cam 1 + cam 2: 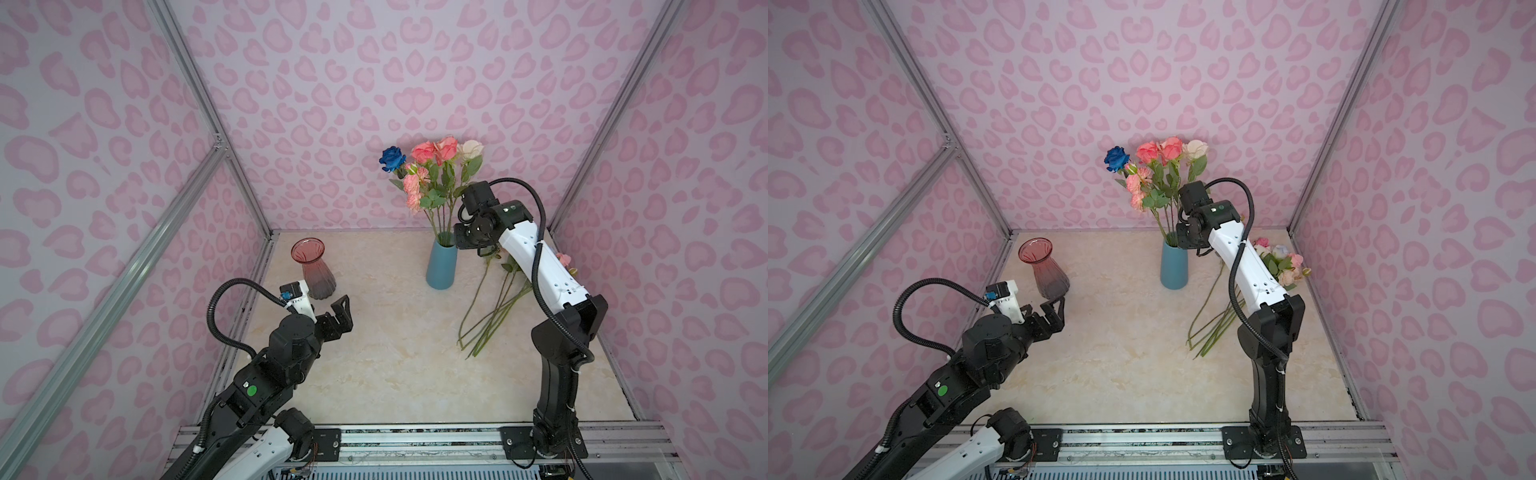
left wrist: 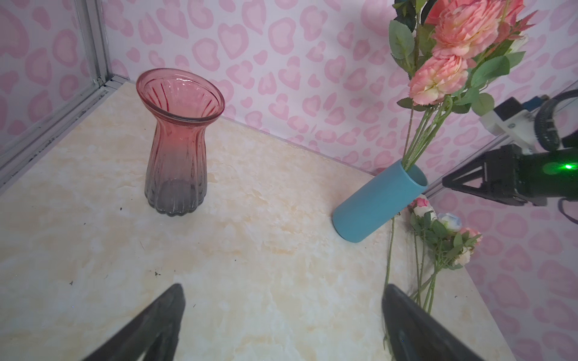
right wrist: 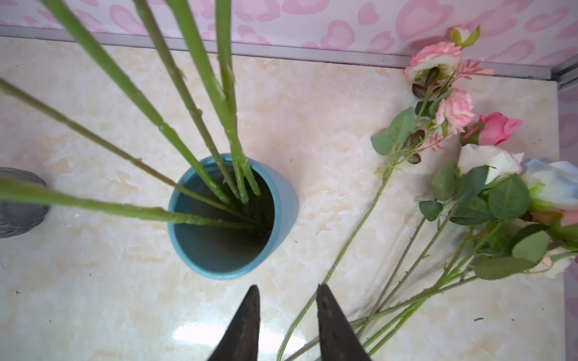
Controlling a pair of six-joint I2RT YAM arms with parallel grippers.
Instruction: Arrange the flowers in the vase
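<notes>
Pink flowers [image 2: 438,78] stand in blue vase [image 2: 372,209]

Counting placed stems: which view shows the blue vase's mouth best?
Right wrist view: it looks straight down into the blue vase. Both top views show its side; left wrist view, an oblique rim.

Item: table [image 1: 374,365], cream marble-patterned top, seen whole in both top views. Standing on it: one ribbed pink glass vase [image 1: 314,268] shading to grey at its foot, upright, at 10 o'clock; one plain blue vase [image 1: 441,266], upright, holding several green stems, at 12 o'clock, well apart from the glass one. Lying flat: loose flowers [image 1: 1283,266] at 2 to 3 o'clock, just beside the blue vase, blooms toward the far right corner, stems fanned toward the table's middle.
</notes>
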